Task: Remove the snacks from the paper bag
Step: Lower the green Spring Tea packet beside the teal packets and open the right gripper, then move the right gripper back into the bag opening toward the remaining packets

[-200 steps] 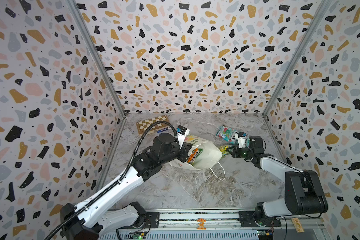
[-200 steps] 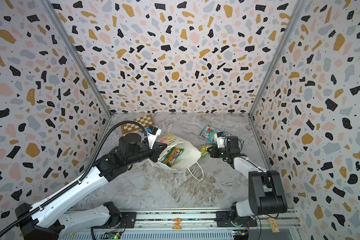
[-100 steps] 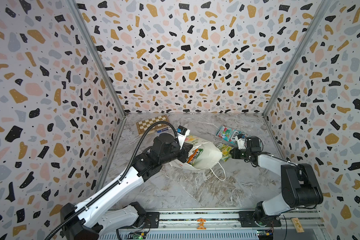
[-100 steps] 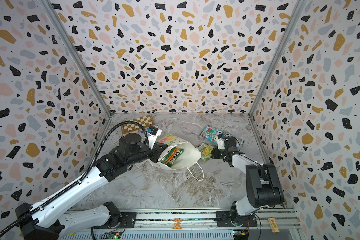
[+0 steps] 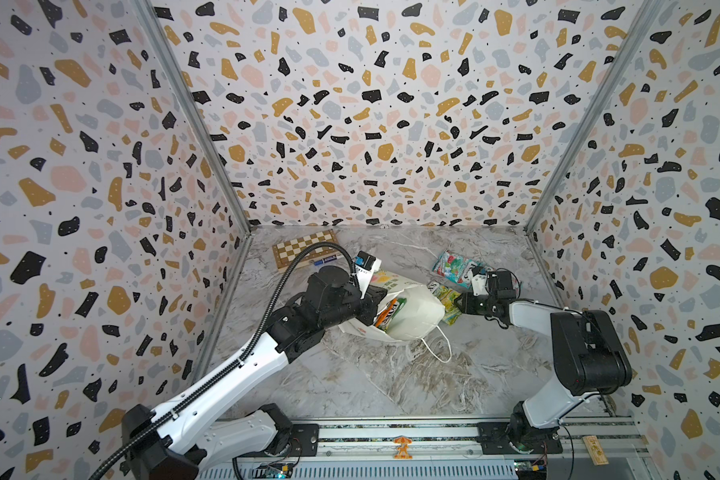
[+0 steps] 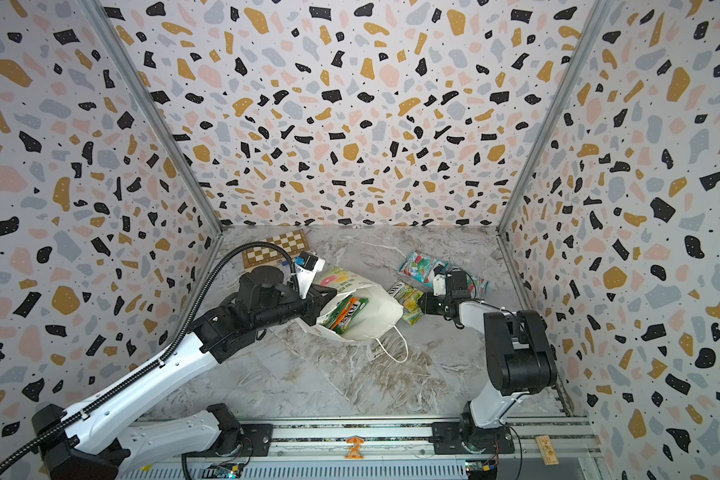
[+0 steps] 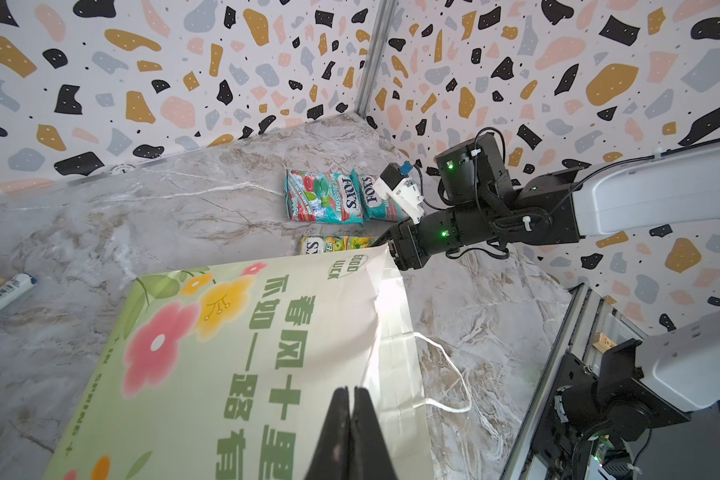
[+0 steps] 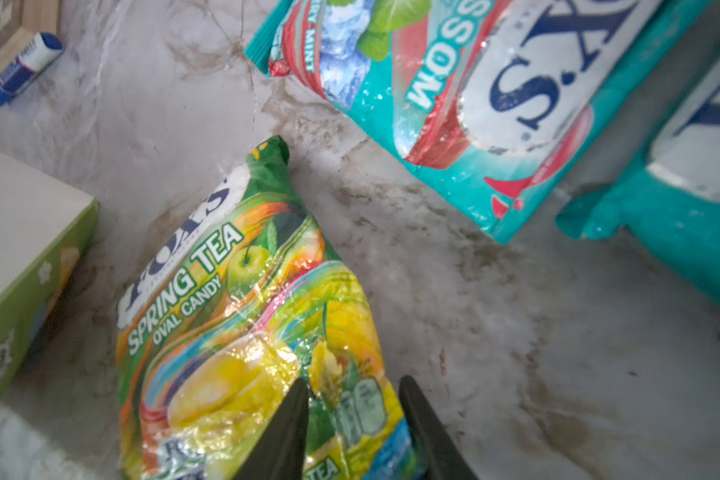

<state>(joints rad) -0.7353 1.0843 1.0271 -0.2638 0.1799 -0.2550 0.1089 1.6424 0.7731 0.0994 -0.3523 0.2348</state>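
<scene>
Ideally the right gripper [image 8: 355, 381], jaws parted over the green-yellow packet [image 8: 242, 299], should back straight off; left gripper [image 7: 351, 391] pinches the paper bag [image 7: 233, 353]

My marble table [image 5: 391, 374] bears the tipped paper bag [image 5: 412, 316], a green-yellow packet [image 8: 246, 311] just beside it, two teal packets [image 7: 321, 199], a chessboard [image 5: 304, 247] and a blue-white tube [image 5: 327, 261].

The paper bag [image 5: 412, 316] is white, its side panel pale green with pink, yellow and orange flowers and dark green lettering. A teal-and-red packet [image 7: 321, 197] bears navy letters on white. The green-and-yellow packet [image 8: 246, 311] shows rainbow swirls. The surface [image 5: 391, 382] is grey-brown marble, and the walls [image 5: 371, 104] are terrazzo-speckled.
</scene>
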